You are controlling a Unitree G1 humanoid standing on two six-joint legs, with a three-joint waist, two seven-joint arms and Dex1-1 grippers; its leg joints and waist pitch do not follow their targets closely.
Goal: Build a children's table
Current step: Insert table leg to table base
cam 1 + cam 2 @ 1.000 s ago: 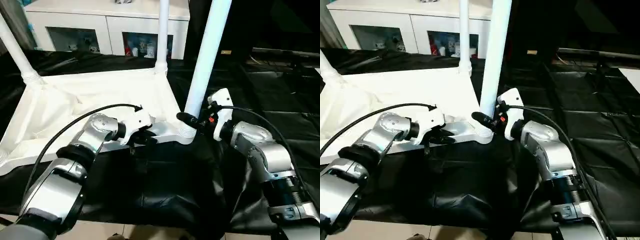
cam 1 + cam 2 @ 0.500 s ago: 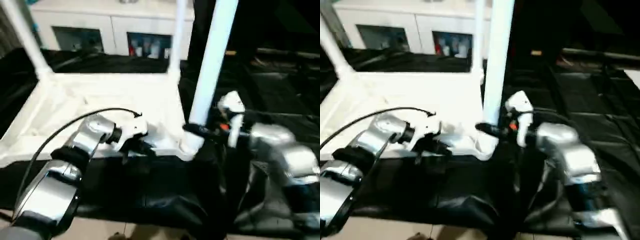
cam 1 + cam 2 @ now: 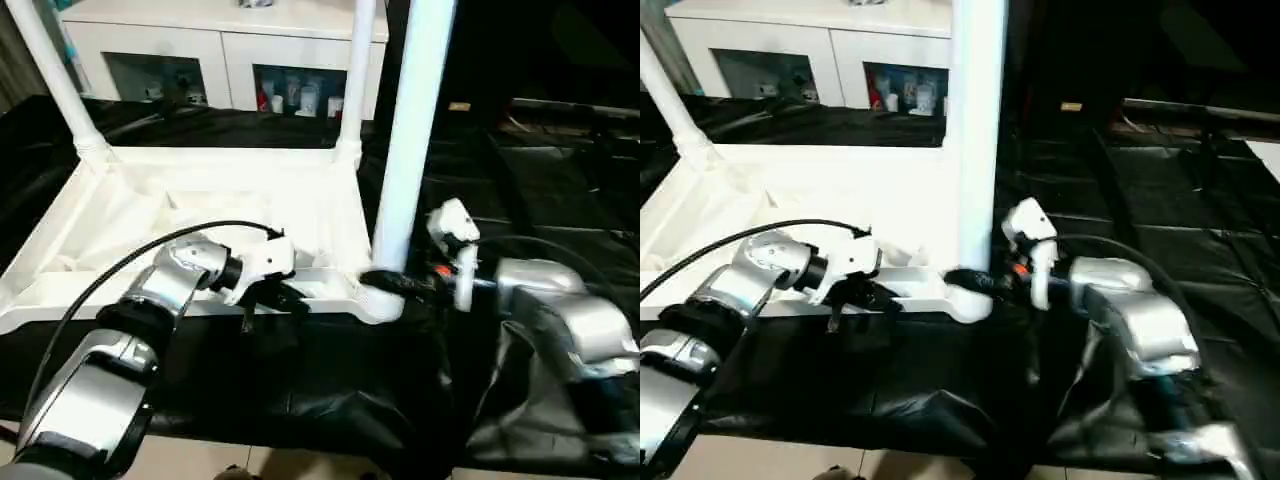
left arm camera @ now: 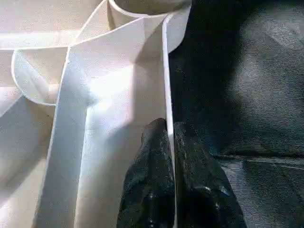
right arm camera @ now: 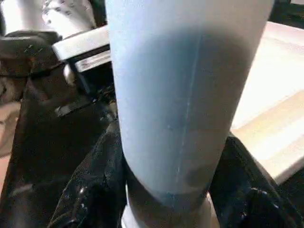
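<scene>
Children's table [image 3: 200, 190] lies upside down ahead of both grippers. Left gripper [image 4: 169, 142] pinches its near rim wall; right gripper [image 5: 166, 156] clasps the upright leg [image 3: 410, 140], its long axis vertical, just above the corner socket [image 3: 385, 300] beside it.

Left hand [image 4: 170, 156] pinched shut, right hand [image 5: 173, 190] closed around the leg, both silver forearms reaching inward.

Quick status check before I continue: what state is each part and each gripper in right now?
Table top: upside down on the black-draped table, ribbed underside up.
Near leg: upright in its corner socket.
Two far legs: standing in their sockets.
Left gripper: shut on the top's near rim.
Right gripper: clasped around the near leg's base.
</scene>
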